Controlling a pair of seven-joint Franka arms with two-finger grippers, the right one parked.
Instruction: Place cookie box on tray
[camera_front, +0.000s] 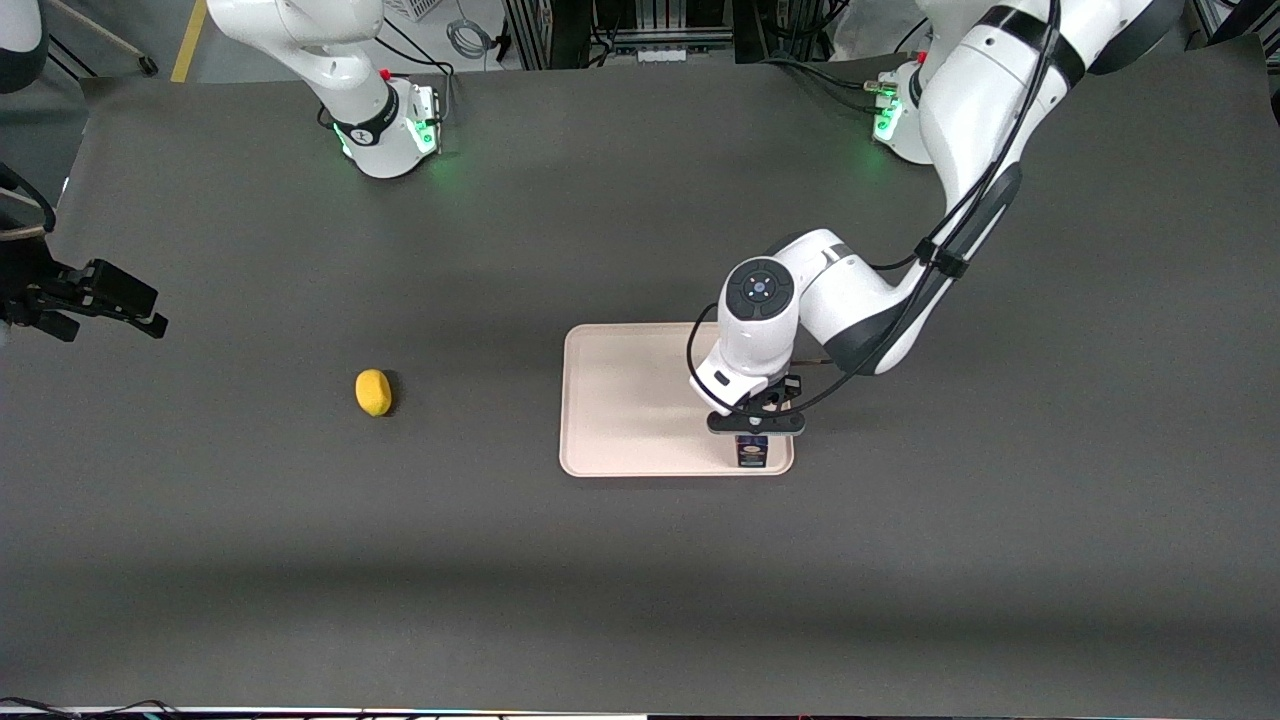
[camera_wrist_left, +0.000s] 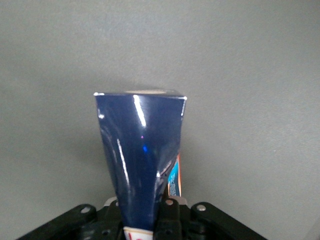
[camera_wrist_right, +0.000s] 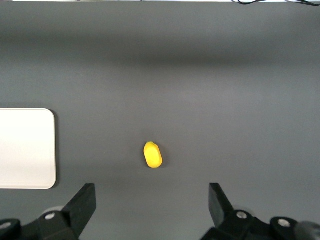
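Over the tray's corner nearest the front camera, the small dark blue glossy cookie carton (camera_wrist_left: 142, 165) hangs upright, its narrow side creased and pinched inward, an orange-and-blue printed edge showing. The black two-finger gripper (camera_front: 755, 428) squeezes it. Below lies the flat pale pink rectangular tray (camera_front: 630, 400); a small yellow lump (camera_front: 373, 391) sits well apart, toward the parked arm's end.

I am wearing glossy white shells on my arm, with black bands at the joints. A round dark cap with a small blue dot is sitting on my wrist. Black cables are running along my forearm, held by clips. My gripper (camera_front: 755, 424) is black, with silver screws showing. Green lights are glowing at my base.
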